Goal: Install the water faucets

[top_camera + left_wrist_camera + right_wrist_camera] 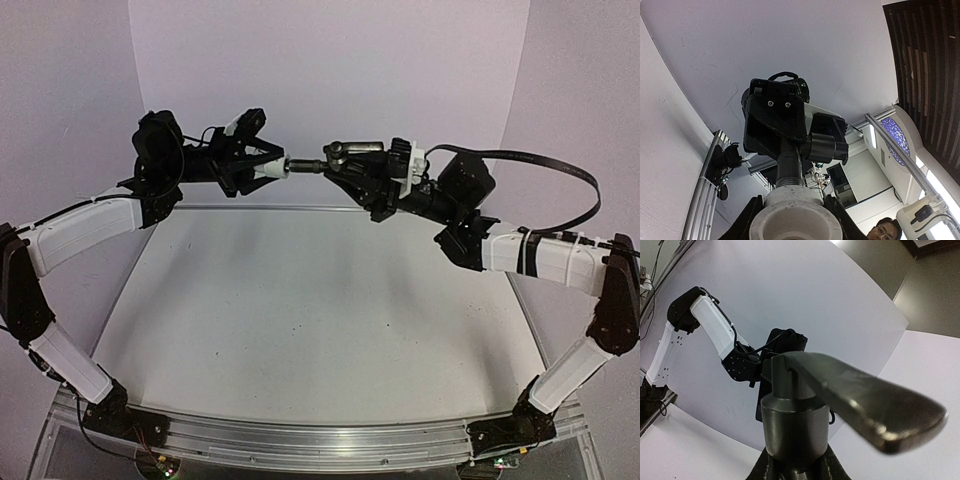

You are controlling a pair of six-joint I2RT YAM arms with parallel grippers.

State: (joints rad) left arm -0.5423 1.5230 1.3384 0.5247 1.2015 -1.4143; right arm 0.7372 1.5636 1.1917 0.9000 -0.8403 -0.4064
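Top external view has both arms raised, meeting in the upper middle of the frame, well above the bench point(300, 320). The left end effector point(262, 167) is closed partway on the white fitting point(273, 168), jaws pinching its sides. The right end effector point(354, 170) is closed on the black faucet piece point(338, 152). A short dark stem point(300, 166) bridges the two parts; whether it is seated or only touching I cannot tell.

Main risk, as I judge it, is misalignment: if the stem enters the fitting at a slant, it could jam or bind. A push along the axis could also slide either part back through its jaws, since both are round and smooth. Anything that slips free would drop to the bench far below. The long spout point(865, 400) sticks out sideways and could twist the piece in its grip.

From the left wrist, the fitting point(795, 220) is a matte white plastic cylinder with a hollow bore and thick rim. From the right wrist, the faucet body point(795, 422) is a dark, satin barrel, its spout flat, tapered and faintly glossy
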